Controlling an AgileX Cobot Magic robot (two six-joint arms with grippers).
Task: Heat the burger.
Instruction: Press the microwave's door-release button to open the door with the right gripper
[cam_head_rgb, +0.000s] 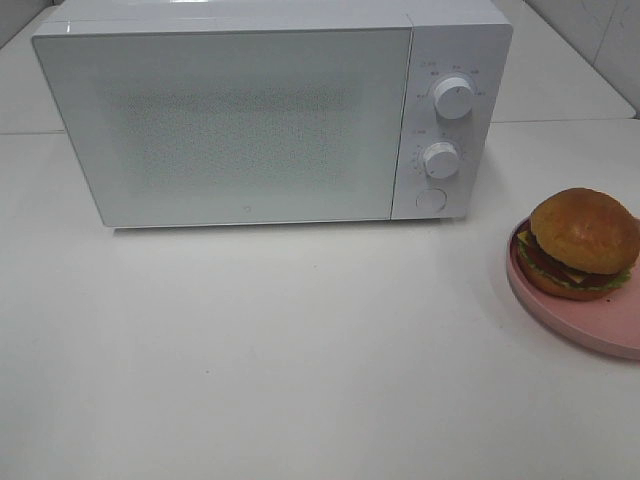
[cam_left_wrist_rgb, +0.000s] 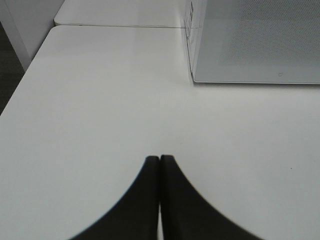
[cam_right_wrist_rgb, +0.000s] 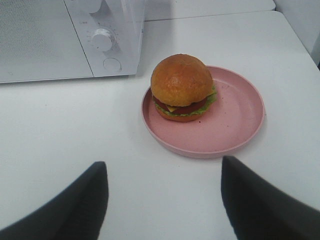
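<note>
**A:** High view first. Where is the burger?

**B:** The burger (cam_head_rgb: 582, 243) sits on a pink plate (cam_head_rgb: 590, 335) at the three o'clock edge of the table (cam_head_rgb: 300, 380). The frame cuts the plate off there. From the microwave (cam_head_rgb: 250, 120) the burger lies at about four o'clock, clear of it.

**A:** And where on the plate?

**B:** Toward the plate's eleven o'clock, upright, with the bun dome on top. The microwave door is closed. Two knobs (cam_head_rgb: 453, 97) stand one above the other on its panel, with a round button under them.

**A:** Now the left wrist view.

**B:** The left gripper (cam_left_wrist_rgb: 159, 162) is clenched, its tips pressed together with nothing between them, over bare table. A lower corner of the microwave stands ahead of it and off to one side, well apart.

**A:** And the right wrist view?

**B:** The right gripper (cam_right_wrist_rgb: 162, 172) is released. Its fingers (cam_right_wrist_rgb: 90, 200) are spread wide and grasp nothing. The burger (cam_right_wrist_rgb: 181, 85) is dead ahead, at twelve o'clock from the gripper, within the span of the fingers but not touching them. The plate's near rim lies just ahead of the tips.

**A:** How does the burger sit on the plate from here?

**B:** On the side of the plate nearer the microwave. Green, red and yellow filling shows under the bun.
</note>
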